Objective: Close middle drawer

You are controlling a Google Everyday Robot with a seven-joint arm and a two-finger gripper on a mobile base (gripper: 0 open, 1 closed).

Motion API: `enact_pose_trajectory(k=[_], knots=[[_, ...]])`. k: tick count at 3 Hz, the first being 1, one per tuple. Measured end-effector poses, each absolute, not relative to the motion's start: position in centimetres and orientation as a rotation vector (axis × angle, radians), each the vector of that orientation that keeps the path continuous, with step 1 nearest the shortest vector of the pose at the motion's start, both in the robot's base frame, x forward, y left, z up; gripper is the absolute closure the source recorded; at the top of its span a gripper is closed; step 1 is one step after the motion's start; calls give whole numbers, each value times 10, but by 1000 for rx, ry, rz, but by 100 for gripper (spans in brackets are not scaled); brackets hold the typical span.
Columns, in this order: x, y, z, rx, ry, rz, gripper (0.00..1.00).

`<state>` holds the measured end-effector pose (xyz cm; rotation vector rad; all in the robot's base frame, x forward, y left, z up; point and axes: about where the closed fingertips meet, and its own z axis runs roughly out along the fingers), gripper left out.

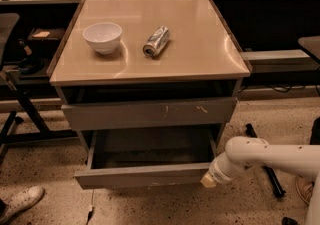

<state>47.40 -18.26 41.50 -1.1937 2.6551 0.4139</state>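
Note:
The middle drawer (142, 175) is pulled far out of the grey cabinet, showing its grey box interior (150, 145). Its plain flat front faces me. Above it is a taller grey front (150, 113) with pale orange scratch marks, pushed in. My gripper (209, 180) is at the end of the white arm (265, 155), low on the right, right at the right end of the open drawer's front. I cannot tell whether it touches the front.
A white bowl (102, 37) and a crushed can (156, 41) lie on the beige cabinet top (200, 49). A chair base (20, 119) and a shoe (20, 203) are at the left. Dark legs (262, 161) stand on the speckled floor at the right.

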Motion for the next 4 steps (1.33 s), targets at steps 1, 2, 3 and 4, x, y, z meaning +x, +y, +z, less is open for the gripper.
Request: enact_pose_trajectory(k=[1, 2, 3, 4], knots=[[492, -191, 418, -1141, 2653, 383, 100], [509, -198, 421, -1096, 2649, 352, 100], [548, -212, 434, -1043, 2632, 281, 100], [549, -212, 435, -1040, 2631, 276, 100]])
